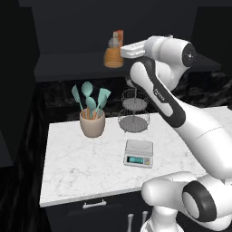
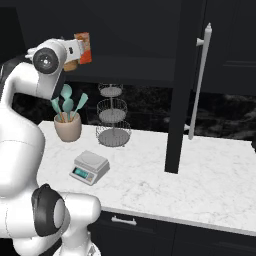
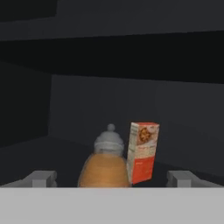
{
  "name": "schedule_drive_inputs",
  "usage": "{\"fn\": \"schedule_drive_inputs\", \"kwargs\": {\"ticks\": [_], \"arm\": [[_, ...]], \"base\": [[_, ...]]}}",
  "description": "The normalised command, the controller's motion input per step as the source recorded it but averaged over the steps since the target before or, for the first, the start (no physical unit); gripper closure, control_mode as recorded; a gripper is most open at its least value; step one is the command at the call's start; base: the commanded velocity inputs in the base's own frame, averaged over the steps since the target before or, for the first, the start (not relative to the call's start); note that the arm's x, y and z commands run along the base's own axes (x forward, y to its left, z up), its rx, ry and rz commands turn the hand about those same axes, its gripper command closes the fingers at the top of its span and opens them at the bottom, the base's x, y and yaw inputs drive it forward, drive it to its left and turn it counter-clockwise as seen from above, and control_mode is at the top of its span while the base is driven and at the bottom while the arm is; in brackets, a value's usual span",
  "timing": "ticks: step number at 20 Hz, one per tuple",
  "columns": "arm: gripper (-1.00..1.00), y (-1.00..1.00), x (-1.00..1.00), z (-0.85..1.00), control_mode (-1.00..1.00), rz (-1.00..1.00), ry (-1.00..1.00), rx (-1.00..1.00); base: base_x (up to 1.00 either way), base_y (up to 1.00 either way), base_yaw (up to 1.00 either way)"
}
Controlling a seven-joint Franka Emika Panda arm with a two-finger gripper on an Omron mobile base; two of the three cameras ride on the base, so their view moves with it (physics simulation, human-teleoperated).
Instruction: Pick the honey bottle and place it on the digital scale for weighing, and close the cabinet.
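Little of the task can be judged done: the honey bottle [image 1: 113, 56] is seen upright on the shelf inside the open cabinet [image 2: 186, 85], just beside a tall orange-and-white carton [image 1: 119, 37] that stands behind it to the right; nothing is seen on the digital scale [image 1: 138, 152], which lies on the white marble counter [image 1: 81, 172] in front of the tiered wire basket stand [image 1: 134, 108] and to the right of the utensil crock [image 1: 92, 123] with its teal spatulas; grasping, carrying, setting down and shutting the door are all judged to be left. In the right base view the cabinet door is seen swung out edge-on, its long silver bar handle [image 2: 199, 80] facing the room. The arm is raised high, bent at the elbow, with the wrist turned level toward the shelf; in the hand view the gripper [image 3: 111, 179] is held spread wide, its fingertips [image 3: 41, 178] set either side of the bottle's amber body and well clear of it; nothing is held.
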Motion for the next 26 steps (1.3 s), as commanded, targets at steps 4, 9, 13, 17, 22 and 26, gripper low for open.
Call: {"fn": "schedule_drive_inputs", "kwargs": {"ticks": [4,9,13,17,22,26], "arm": [[-1.0,0.0,0.29,0.0,-1.0,0.0,0.01,0.0],[-1.0,0.01,0.22,0.0,-1.0,0.0,0.0,0.0],[-1.0,0.04,0.26,0.0,-1.0,0.0,0.0,0.0],[-1.0,0.03,0.24,0.0,-1.0,0.0,0.0,0.0],[-1.0,0.0,0.27,0.0,-1.0,0.0,0.0,0.0],[-1.0,0.09,0.13,0.0,-1.0,0.0,0.0,0.0]], "base": [[0.0,0.0,0.0],[0.0,0.0,0.0],[0.0,0.0,0.0],[0.0,0.0,0.0],[0.0,0.0,0.0],[0.0,0.0,0.0]]}}
